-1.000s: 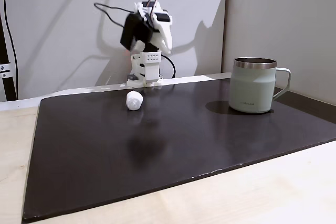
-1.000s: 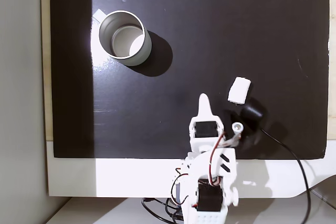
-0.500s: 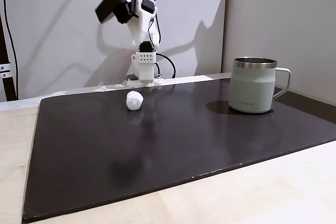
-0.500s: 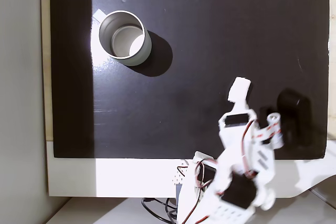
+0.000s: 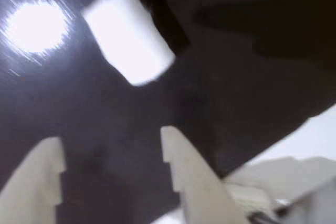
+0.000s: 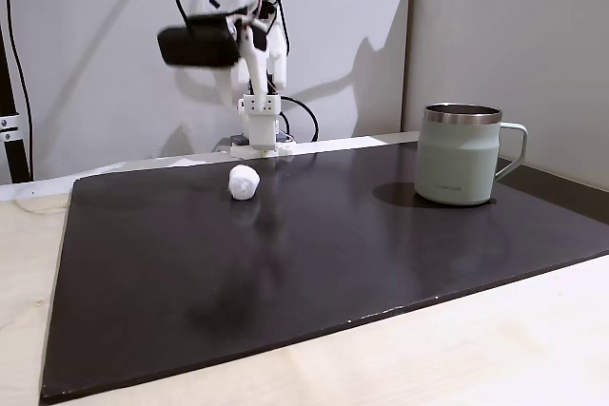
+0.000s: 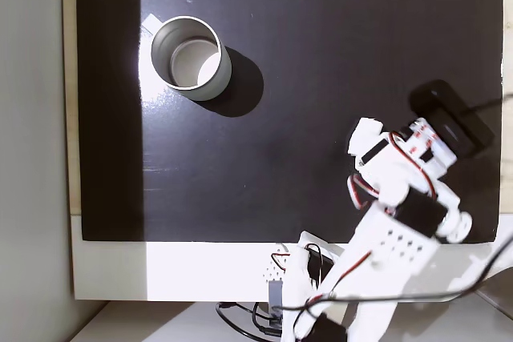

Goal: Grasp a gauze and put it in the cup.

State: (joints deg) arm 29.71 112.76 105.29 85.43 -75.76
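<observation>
The gauze (image 6: 244,181) is a small white wad lying on the dark mat just in front of the robot base. In the wrist view the gauze (image 5: 128,40) is a blurred white block ahead of my gripper (image 5: 107,137), whose two white fingers (image 5: 184,177) stand wide apart with nothing between them, well short of it. From above, the gauze (image 7: 366,129) peeks out from under the raised wrist. The sage-green cup (image 6: 457,164) stands upright at the mat's right; seen from above, the cup (image 7: 218,82) is far from the arm and looks empty.
The dark mat (image 6: 285,263) covers most of a pale wooden table. The white robot base (image 6: 260,130) with cables stands at the mat's back edge against a grey wall. A black camera block (image 6: 195,45) juts out from the wrist.
The arm has unfolded and swung toward the gauze's side, so the wrist now hangs over the gauze. Gauze and cup have not moved.
</observation>
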